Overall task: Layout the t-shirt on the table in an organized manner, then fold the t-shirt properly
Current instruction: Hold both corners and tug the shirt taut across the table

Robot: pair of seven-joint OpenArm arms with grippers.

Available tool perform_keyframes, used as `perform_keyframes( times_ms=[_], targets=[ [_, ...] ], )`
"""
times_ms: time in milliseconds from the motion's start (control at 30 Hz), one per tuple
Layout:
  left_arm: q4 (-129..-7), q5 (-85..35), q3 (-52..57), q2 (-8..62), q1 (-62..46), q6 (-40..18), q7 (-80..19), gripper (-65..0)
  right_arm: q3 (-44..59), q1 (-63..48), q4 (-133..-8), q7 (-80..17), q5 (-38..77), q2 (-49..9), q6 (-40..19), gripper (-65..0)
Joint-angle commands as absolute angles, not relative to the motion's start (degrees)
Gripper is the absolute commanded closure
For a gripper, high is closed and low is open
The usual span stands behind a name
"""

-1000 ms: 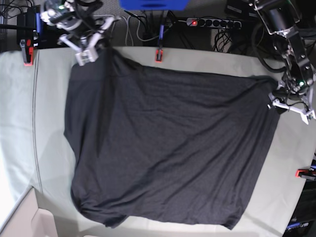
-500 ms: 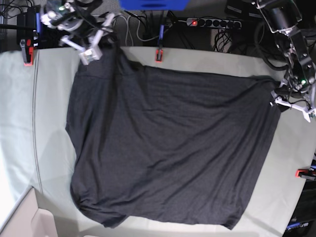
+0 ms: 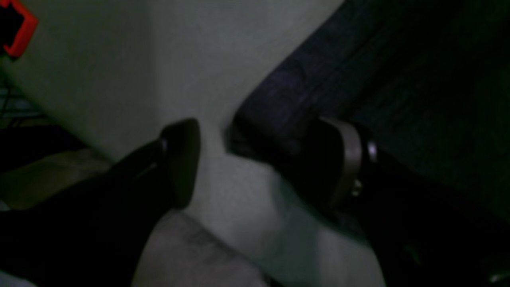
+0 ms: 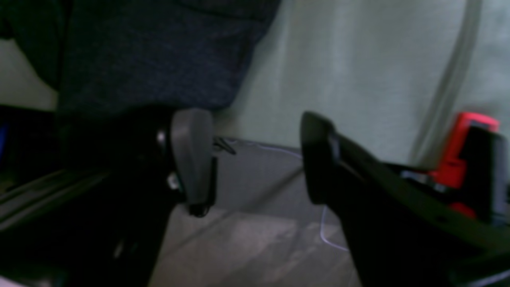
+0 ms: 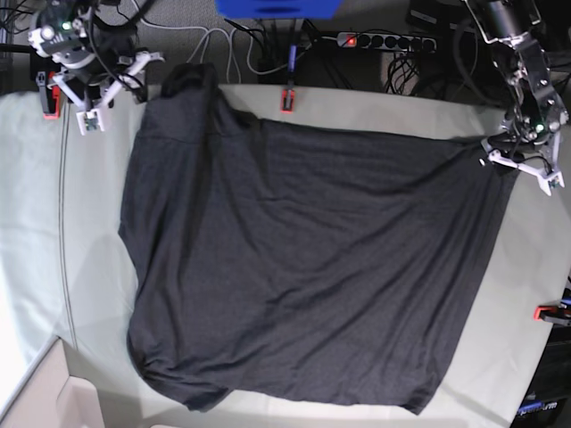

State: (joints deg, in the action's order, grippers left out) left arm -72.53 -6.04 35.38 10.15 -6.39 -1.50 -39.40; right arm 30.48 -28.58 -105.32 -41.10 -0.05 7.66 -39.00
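Spreading stage: the t-shirt point(image 5: 303, 259) lies almost flat across the table point(image 5: 89, 267), a wide dark sheet with light wrinkles; judged from this, layout is close to done and folding has not begun.
Table: pale cloth shows on all sides of the shirt, with a red clamp point(image 5: 51, 100) just beside the right gripper.
Shirt corner: the far corner point(image 5: 189, 80), which the right gripper held a second ago, now lies loose at the table's far edge, slightly bunched and apart from the jaws.
Right gripper point(image 5: 100, 85): it has let go and pulled sideways off the shirt; its jaws stand wide with nothing between them, and in the wrist view the fabric point(image 4: 151, 52) hangs behind the one finger point(image 4: 191, 155), not gripped.
Left gripper point(image 5: 522, 169): its jaws stand apart with the shirt's edge between them, not gripped; in the wrist view the hem point(image 3: 303, 91) lies just beside one finger point(image 3: 346, 159), and contact cannot be told.
Meaning: with both arms free, the next move probably needs a fresh grasp, perhaps to flatten that bunched corner first.
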Motion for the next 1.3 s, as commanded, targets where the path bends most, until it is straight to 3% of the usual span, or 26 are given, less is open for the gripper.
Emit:
perform_keyframes(
  times_ms=[0, 400, 767, 833, 933, 1133, 1267],
  targets=[
    [-71.87, -5.41, 35.38, 10.59, -6.20, -1.19, -40.40, -43.0, 30.55, -28.18, -104.75, -40.57, 0.40, 7.60, -39.34, -38.2],
    [-60.70, -5.41, 35.30, 10.77, -4.00, -1.19, -30.99, -41.7, 30.46, -23.16, -98.07, -40.57, 0.40, 7.69, -39.34, -39.4],
    [-58.24, -5.41, 35.65, 10.77, -2.42, -1.19, -28.97, 0.0, 30.81, -19.30, -91.82, -40.57, 0.40, 5.93, -39.34, -39.1],
    [-60.35, -5.41, 35.74, 10.51, -3.30, -1.19, -29.05, -1.1, 30.81, -19.30, -91.91, -40.57, 0.40, 5.93, -39.34, -38.9],
    [-64.66, -5.41, 35.74, 10.24, -5.76, -1.19, -29.05, 0.0, 30.55, -19.30, -91.74, -40.57, 0.40, 5.93, -39.34, -31.0],
    [-71.25, -5.41, 35.74, 9.10, -7.16, -1.19, -34.24, -0.1, 30.90, -19.74, -92.97, -40.57, 0.22, 5.85, -39.16, 0.0],
    [-74.95, -5.41, 35.74, 9.01, -7.43, -1.19, -37.58, -0.1, 33.36, -22.29, -97.27, -40.57, 0.31, 5.32, -39.25, 0.0]
  ],
)
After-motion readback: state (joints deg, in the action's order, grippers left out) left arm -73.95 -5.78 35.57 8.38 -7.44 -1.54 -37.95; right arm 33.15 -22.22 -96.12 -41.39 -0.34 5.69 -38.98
